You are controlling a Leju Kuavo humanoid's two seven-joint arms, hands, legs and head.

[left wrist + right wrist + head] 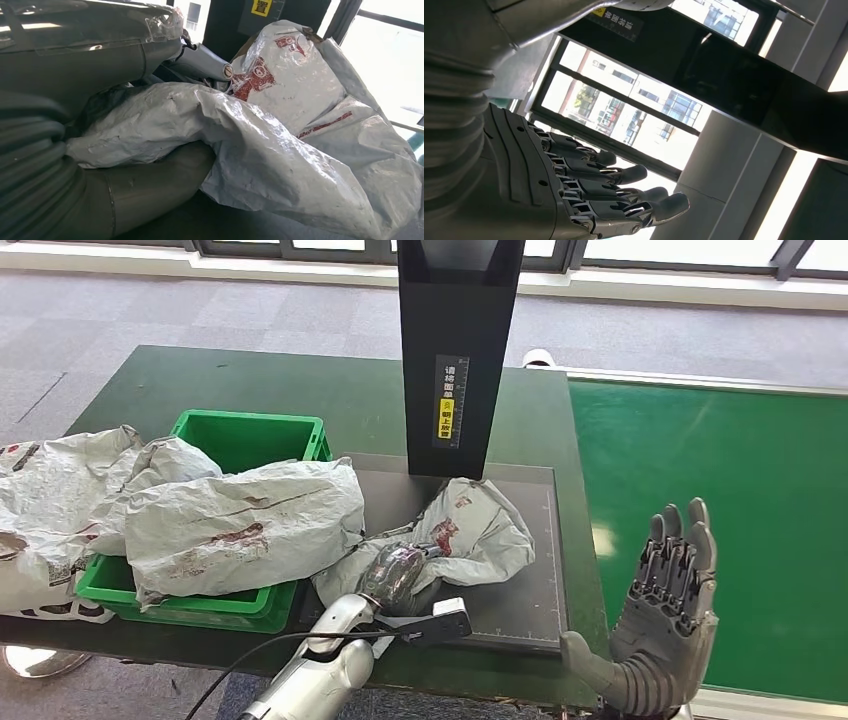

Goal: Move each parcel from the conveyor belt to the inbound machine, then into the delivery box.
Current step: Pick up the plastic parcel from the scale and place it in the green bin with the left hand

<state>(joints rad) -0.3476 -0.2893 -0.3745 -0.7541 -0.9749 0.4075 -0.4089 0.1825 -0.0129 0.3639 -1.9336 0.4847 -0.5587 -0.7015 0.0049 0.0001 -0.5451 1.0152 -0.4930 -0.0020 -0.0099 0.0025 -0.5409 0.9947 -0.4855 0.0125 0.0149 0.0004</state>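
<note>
Left hand: the left hand (395, 575) lies at about 6 o'clock of the head view, on the crumpled grey parcel (470, 530). In the left wrist view the thumb (150, 180) is under a fold of the bag and the fingers (202, 60) are over it, so the hand grips the parcel (280, 150).
Right hand: the right hand (665, 625) stands upright at about 4 o'clock, palm away from the camera, fingers straight and a little apart, holding nothing. In the right wrist view the fingers (624, 192) are also stretched out, with only windows behind them.
Parcel in the hand: it rests on the dark flat plate (535, 570) of the inbound machine (460, 350), just in front of the black upright column. It is a grey plastic bag with red print, wrinkled and partly folded.
Green box: the green box (250, 435) stands at 9 o'clock from the left hand, just beside the plate. A big grey parcel (245, 525) lies across its front edge and hangs over the rim.
Other parcels: more grey bags (60, 490) are piled at the far 9 o'clock side, touching the box.
Table: a dark green table (140, 390) carries the box and the machine.
Belt: the bright green conveyor belt (740, 470) runs at 3 o'clock, under and behind the right hand.
</note>
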